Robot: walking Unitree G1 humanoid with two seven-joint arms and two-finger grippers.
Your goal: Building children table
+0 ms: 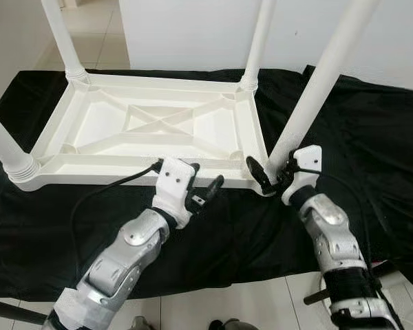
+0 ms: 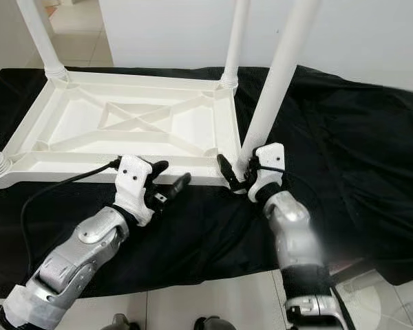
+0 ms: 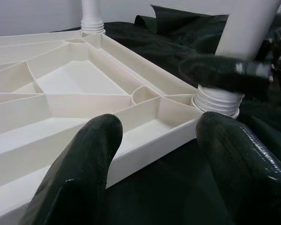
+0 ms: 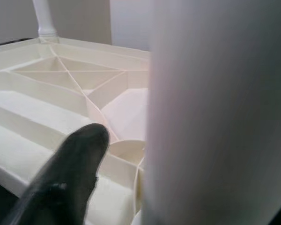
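- Upturned white table top [image 1: 151, 127] lies on the black cloth [image 1: 372, 137], legs pointing up.
- Left gripper [image 1: 201, 187], jaws released, hovers at its near edge.
- Right gripper [image 1: 274, 175], jaws open beside the near right leg [image 1: 316, 89] at that corner's base.

Both my silver arms reach forward and slightly inward, elbows low, wrists raised. My left gripper [image 1: 205, 180] hangs with its two black fingers [image 3: 79, 173] spread apart and nothing between them, pointing toward my right. My right gripper [image 1: 275, 175] is turned with its white wrist housing uppermost, one finger [image 1: 258, 174] reaching out to the left while the other is hidden, so I cannot tell how wide they stand.
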